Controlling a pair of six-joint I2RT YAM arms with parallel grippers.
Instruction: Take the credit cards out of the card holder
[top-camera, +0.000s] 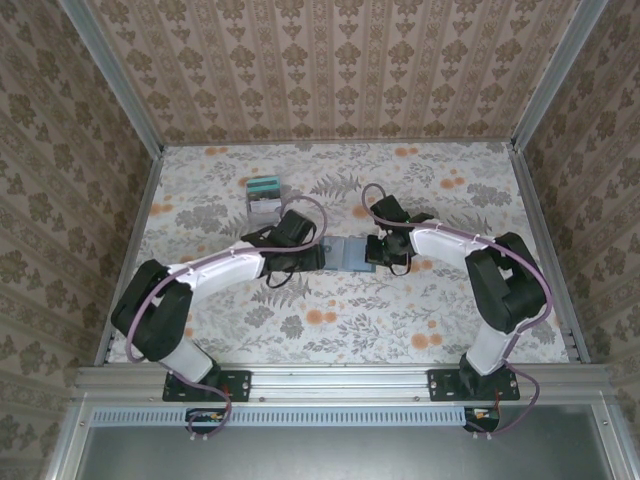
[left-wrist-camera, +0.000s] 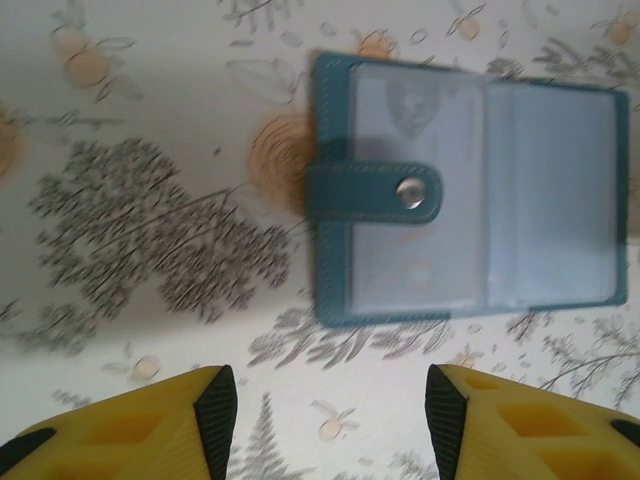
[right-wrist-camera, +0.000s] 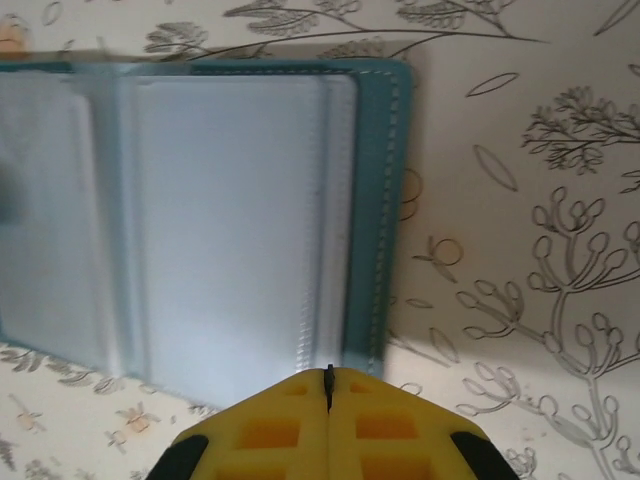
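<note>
Plainly, left claw (left-wrist-camera: 330, 405) gapes; right claw (right-wrist-camera: 328, 378) is pressed together at the card holder (right-wrist-camera: 230, 220).

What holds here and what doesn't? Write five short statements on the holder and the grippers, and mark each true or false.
1. The holder lies open on the table. True.
2. The left gripper is shut. False: its fingers stand wide apart, and the holder lies beyond them.
3. The right gripper has its fingers together at the holder's edge. True.
4. The holder is red. False: it is teal-blue, with a snap strap folded over one panel.
5. The grey rectangle lies on the holder. False: it lies apart on the table, farther back, beside the left arm.
</note>
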